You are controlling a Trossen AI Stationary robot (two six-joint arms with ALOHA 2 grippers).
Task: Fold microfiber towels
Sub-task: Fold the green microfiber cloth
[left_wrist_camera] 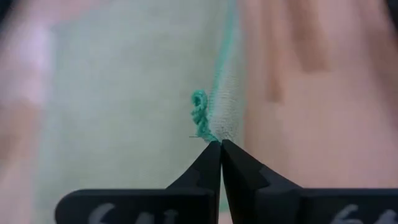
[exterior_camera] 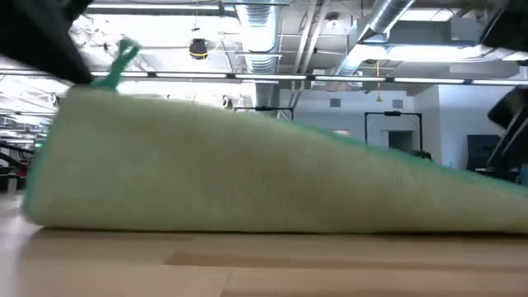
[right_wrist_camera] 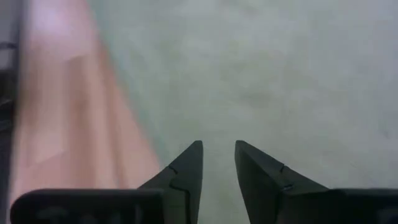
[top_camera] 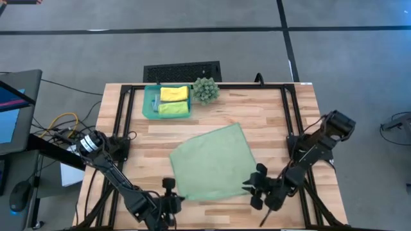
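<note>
Pale sage green microfiber towel (top_camera: pixel 212 162), square, soft, lies spread and skewed on the wooden slatted table (top_camera: pixel 270 112), mid-table toward the near side. Two more cloths, a yellow folded cloth (top_camera: pixel 173 94) and a lime green folded cloth (top_camera: pixel 174 108), sit in the teal translucent plastic tray (top_camera: pixel 149 102) at the far left, beside the spiky green ball-shaped plant (top_camera: pixel 205 90).

Left gripper (left_wrist_camera: pixel 221 144) at the towel's near left corner: fingers pressed together, pinching the hemmed edge just by the teal thread loop. In the low view that corner stands lifted off the table.

Right gripper (right_wrist_camera: pixel 218 148) at the near right corner, over the cloth; fingers apart with a gap between them, nothing visibly clamped. Whether the tips touch the fabric I cannot tell.

Judgement: step in hand is securing both near corners for the first fold. Next move calls for the left fingers to open and close again on their corner, then both arms to lift evenly and carry the near edge over to the far edge.
</note>
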